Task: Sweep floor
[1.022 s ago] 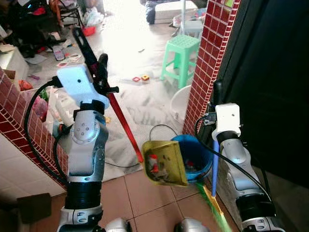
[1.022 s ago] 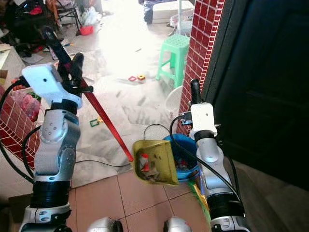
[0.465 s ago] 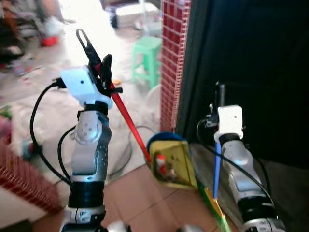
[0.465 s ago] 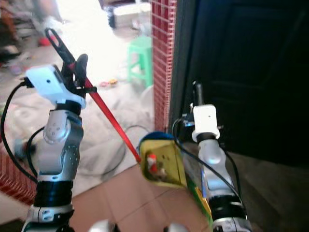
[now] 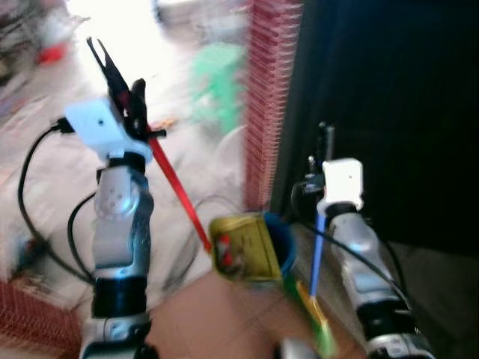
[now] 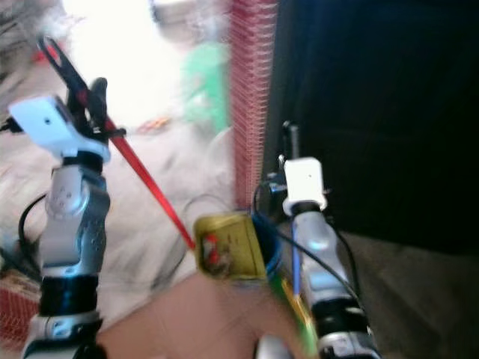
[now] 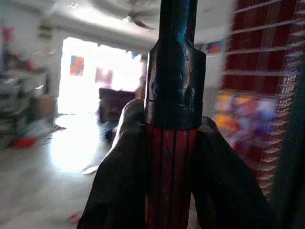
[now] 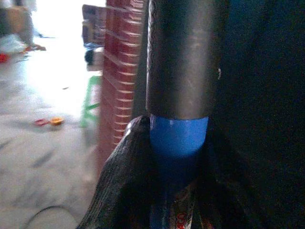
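In the left eye view, blurred by camera motion, the left gripper point(image 5: 123, 90) is raised at the upper left, its two black fingers clamped on the red handle point(image 5: 176, 194) of one yellow dustpan point(image 5: 241, 247). The handle runs down and to the right from the fingers to the pan, which hangs tilted over the rim of one blue bucket point(image 5: 283, 243) at the foot of the red brick pillar point(image 5: 271, 97). Some red and pale debris lies inside the pan. The right gripper point(image 5: 323, 142) stands upright before the dark door point(image 5: 404, 112), closed on the blue handle of one broom point(image 5: 317, 254), whose green and yellow bristles reach the tiled floor point(image 5: 224, 321). One green stool point(image 5: 217, 82) shows as a smear beyond the pillar.

The right eye view gives the same layout: the dustpan beside the bucket, between the two arms.

In the left wrist view the two fingers point(image 7: 119, 176) press on either side of the red handle just below its black grip end, which rises beyond the fingertips.

In the right wrist view the fingers point(image 8: 126, 181) close around the blue broom handle just below its dark grip sleeve.

Compared with a second ago the whole picture has swung toward the door, so the camera has turned; the pan then hung left of the bucket and now sits closer against its rim, and both grippers keep the same hold.
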{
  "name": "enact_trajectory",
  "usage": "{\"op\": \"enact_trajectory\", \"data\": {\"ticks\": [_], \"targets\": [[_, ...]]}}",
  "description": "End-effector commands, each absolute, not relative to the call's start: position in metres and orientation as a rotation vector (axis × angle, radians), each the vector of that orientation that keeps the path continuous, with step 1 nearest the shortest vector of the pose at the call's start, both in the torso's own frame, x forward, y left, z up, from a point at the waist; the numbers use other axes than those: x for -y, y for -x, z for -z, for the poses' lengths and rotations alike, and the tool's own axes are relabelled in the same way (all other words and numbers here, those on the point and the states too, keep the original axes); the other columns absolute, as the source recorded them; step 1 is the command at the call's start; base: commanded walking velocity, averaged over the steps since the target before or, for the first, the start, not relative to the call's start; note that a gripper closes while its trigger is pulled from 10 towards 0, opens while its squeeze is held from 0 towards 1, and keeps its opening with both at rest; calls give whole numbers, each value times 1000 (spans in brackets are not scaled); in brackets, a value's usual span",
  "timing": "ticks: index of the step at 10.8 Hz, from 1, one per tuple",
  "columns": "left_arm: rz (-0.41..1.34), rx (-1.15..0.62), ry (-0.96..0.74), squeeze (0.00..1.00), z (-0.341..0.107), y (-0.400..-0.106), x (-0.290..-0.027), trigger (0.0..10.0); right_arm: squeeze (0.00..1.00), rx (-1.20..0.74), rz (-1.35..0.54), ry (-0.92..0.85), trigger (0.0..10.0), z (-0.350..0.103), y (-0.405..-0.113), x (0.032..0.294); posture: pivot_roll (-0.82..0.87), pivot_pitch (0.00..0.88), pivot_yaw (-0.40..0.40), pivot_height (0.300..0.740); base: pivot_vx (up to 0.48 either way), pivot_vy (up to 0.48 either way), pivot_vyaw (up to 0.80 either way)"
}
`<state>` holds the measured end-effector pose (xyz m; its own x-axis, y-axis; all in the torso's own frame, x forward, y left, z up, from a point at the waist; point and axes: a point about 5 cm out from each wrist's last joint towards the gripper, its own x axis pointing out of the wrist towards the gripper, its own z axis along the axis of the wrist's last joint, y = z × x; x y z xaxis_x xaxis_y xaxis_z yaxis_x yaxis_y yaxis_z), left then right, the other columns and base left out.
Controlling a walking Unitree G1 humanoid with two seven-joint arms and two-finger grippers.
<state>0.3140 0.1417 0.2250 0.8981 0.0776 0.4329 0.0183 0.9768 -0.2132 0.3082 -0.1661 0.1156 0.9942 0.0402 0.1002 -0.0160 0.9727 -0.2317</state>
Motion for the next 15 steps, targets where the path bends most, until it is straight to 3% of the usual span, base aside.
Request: {"op": "enact_trajectory", "data": {"ticks": [1,5,8,11,15], "targets": [[-4,510,228,0,-236,-311,-138,10000,0,144,-41,266,10000,-125,-311,164,-141,0,57,740,450,0,0],[-1,522,209,0,-236,-309,-135,10000,0,136,-52,266,10000,-123,-310,163,-141,0,55,740,0,0,0],[25,597,86,0,-248,-305,-133,10000,0,131,-55,269,10000,-122,-310,162,-138,0,55,740,0,0,0],[131,664,-64,0,-250,-298,-112,10000,0,129,-56,269,10000,-121,-310,162,-138,0,54,740,0,0,0],[414,639,11,0,-240,-287,-71,10000,0,130,-55,277,10000,-121,-311,163,-141,0,56,740,0,0,0]]}}
